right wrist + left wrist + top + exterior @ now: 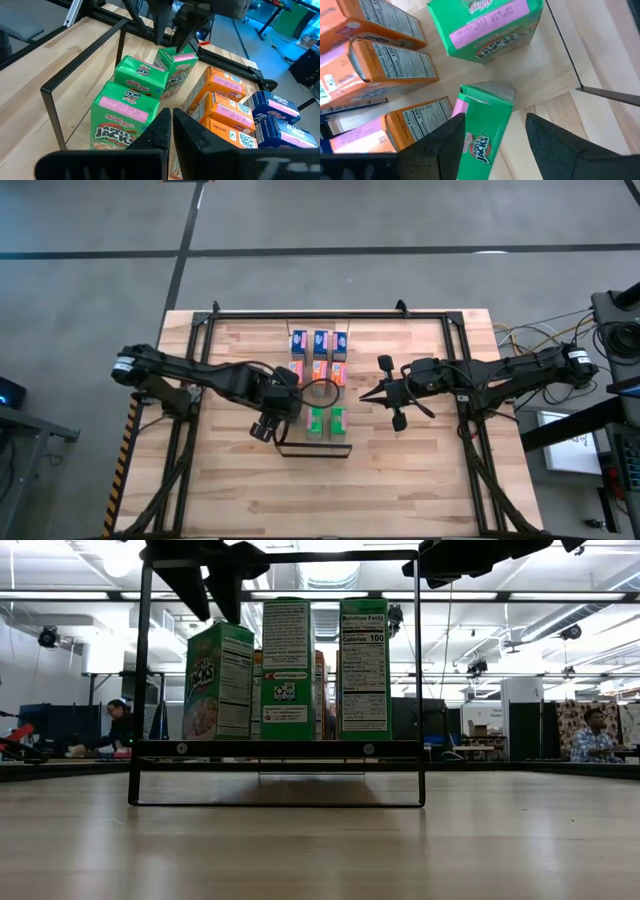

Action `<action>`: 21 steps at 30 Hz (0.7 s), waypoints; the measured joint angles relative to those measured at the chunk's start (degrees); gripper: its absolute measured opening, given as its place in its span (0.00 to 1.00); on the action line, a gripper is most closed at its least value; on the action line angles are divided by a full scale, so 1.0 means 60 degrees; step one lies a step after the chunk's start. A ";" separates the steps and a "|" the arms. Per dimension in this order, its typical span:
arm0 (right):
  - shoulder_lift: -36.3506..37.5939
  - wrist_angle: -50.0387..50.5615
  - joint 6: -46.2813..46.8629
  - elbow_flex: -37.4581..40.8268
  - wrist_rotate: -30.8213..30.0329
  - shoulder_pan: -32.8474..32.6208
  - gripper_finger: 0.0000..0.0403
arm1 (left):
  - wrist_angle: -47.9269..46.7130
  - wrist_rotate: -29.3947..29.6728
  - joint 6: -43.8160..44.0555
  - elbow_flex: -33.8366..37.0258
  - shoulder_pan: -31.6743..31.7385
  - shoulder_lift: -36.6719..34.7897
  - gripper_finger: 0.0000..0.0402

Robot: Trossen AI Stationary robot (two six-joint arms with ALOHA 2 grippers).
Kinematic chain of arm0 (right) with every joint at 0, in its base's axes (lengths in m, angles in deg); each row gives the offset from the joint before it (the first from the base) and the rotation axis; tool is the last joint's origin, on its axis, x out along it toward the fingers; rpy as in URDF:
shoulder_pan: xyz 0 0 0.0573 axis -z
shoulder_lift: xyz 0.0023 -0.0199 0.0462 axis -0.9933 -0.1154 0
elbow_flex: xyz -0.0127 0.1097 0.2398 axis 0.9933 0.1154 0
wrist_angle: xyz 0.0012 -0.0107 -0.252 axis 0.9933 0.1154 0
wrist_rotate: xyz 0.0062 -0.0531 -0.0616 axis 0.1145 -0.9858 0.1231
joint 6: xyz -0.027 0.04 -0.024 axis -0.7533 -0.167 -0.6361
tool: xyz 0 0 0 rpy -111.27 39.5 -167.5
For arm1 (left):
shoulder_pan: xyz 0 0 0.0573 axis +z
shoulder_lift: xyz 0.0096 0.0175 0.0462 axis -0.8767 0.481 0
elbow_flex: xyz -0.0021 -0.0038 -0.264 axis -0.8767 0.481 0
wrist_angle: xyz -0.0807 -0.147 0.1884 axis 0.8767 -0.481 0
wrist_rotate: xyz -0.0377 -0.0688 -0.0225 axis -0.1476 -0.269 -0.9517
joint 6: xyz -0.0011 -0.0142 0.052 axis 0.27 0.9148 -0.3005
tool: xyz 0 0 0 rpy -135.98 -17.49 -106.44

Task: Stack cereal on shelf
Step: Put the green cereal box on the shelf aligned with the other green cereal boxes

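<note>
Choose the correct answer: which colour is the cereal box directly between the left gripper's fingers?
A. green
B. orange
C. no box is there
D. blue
A: in the left wrist view a green box stands between the open fingers of the left gripper, beside the orange boxes.

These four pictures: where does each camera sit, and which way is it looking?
High view: overhead, straight down on the planked wooden table; both dark arms show.
Low view: at tabletop height, level across at three green cardboard cereal boxes; arms come in from above.
Left wrist view: on the left arm, down past its open left gripper at a tilted green box.
Right wrist view: on the right arm, past its shut right gripper, towards the left gripper.
Both wrist views share that tilted green box.
</note>
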State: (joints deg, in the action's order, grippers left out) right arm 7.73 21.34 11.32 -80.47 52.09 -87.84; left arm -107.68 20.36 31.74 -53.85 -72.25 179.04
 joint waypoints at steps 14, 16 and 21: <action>0.0000 -0.0147 0.0266 -0.0001 -0.0002 0.0000 0.02 | -0.0843 -0.0001 0.0198 -0.0266 -0.0106 -0.0574 0.44; 0.0000 -0.0167 0.0264 0.0003 0.0000 0.0000 0.02 | -0.0863 0.0210 0.0274 -0.0250 -0.0106 -0.0837 0.41; 0.0000 -0.0193 0.0262 0.0003 -0.0004 0.0000 0.02 | -0.0862 0.1257 0.0694 -0.0037 -0.0074 -0.1686 0.31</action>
State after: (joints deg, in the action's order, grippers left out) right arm 7.73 20.18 12.89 -80.46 52.07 -87.84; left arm -112.85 27.90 35.91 -54.07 -72.70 168.92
